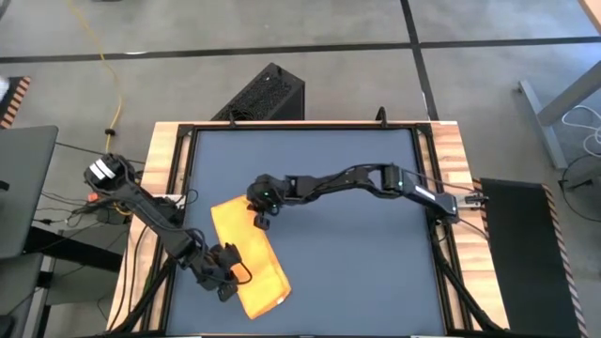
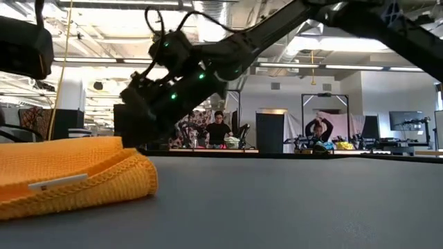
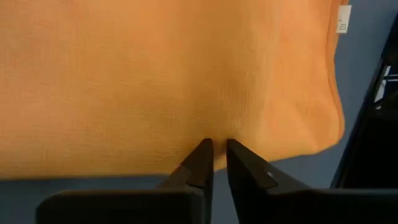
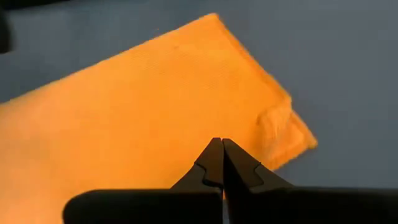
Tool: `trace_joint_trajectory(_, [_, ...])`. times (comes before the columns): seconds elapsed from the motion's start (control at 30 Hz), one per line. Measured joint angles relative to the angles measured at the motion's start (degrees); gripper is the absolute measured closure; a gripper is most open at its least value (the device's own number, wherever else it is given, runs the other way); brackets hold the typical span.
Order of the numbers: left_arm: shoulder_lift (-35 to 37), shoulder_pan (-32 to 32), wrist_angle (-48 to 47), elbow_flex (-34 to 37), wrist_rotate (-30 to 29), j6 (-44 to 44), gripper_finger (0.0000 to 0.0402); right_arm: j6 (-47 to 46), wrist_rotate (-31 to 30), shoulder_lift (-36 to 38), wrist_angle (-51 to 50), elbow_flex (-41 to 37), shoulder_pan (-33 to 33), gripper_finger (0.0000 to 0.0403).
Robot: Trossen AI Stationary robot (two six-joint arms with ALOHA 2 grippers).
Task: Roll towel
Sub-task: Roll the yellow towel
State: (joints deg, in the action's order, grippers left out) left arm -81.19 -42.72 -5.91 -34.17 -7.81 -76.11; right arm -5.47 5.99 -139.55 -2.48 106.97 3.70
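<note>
The yellow-orange towel [image 1: 249, 258] lies as a folded strip on the dark table's near left part, running from far-left to near-right; it also shows in the low view [image 2: 69, 173]. A small white tag [image 2: 59, 183] sits on its edge. My left gripper [image 1: 230, 272] is at the strip's left long edge, slightly open. My right gripper [image 1: 260, 219] is shut over the strip's far end [image 4: 249, 81]; it stands low behind the towel in the low view [image 2: 138, 117]. My left gripper has its two fingertips slightly parted at the towel's left long edge [image 3: 216, 140], about midway along the strip. The fingers come steeply down from the table's left, across the edge. The towel lies flat on the table, slack. My right gripper: whether its shut tips touch the towel cannot be told.
Bare dark table [image 1: 366, 263] spreads to the right of the towel. Wooden rails [image 1: 451, 160] frame the table. A black box [image 1: 268, 94] stands beyond the far edge. People [image 2: 218, 128] show far off in the room.
</note>
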Motion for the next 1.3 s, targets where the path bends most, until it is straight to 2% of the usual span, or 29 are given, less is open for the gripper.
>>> trace_joint_trajectory(0.2, [4.2, -0.1, -2.3, 0.0, -2.8, -2.6, 0.0323, -3.1, -0.3, -2.8, -3.5, 3.0, 2.0, 0.0385])
trace_joint_trajectory(0.37, [9.7, -0.1, -7.6, 0.0, -8.4, -3.6, 0.0318, -4.2, -7.2, -2.7, -8.0, 3.1, 3.2, 0.0385])
trace_joint_trajectory(0.6, [17.1, 0.0, -17.7, 0.0, -17.3, -6.8, 0.0317, -7.6, -12.4, -0.8, -13.4, 3.0, 6.7, 0.0385])
trace_joint_trajectory(0.7, [19.3, 0.4, -19.5, 0.0, -20.6, -6.6, 0.0317, -8.4, -12.3, 1.1, -15.4, 2.8, 8.7, 0.0385])
trace_joint_trajectory(0.83, [20.1, 1.3, -19.1, 0.0, -26.8, -1.7, 0.0317, -6.1, -10.8, 5.9, -19.3, 2.7, 11.0, 0.0385])
trace_joint_trajectory(0.97, [18.2, 4.2, -18.5, -0.1, -31.5, 4.5, 0.0317, 0.2, -4.7, 13.7, -25.7, 1.8, 10.7, 0.0385])
trace_joint_trajectory(1.1, [14.3, 11.0, -18.6, -0.1, -28.9, 12.6, 0.0317, 1.8, -0.4, 21.3, -29.0, -5.9, 9.5, 0.0386])
trace_joint_trajectory(1.17, [11.8, 15.4, -17.6, 0.2, -24.7, 17.8, 0.0317, 0.4, -0.2, 26.2, -26.6, -13.0, 8.7, 0.0386])
trace_joint_trajectory(1.3, [6.3, 23.8, -8.5, 3.0, -13.2, 30.6, 0.0317, -5.7, -0.2, 37.4, -15.8, -30.2, 5.9, 0.0386])
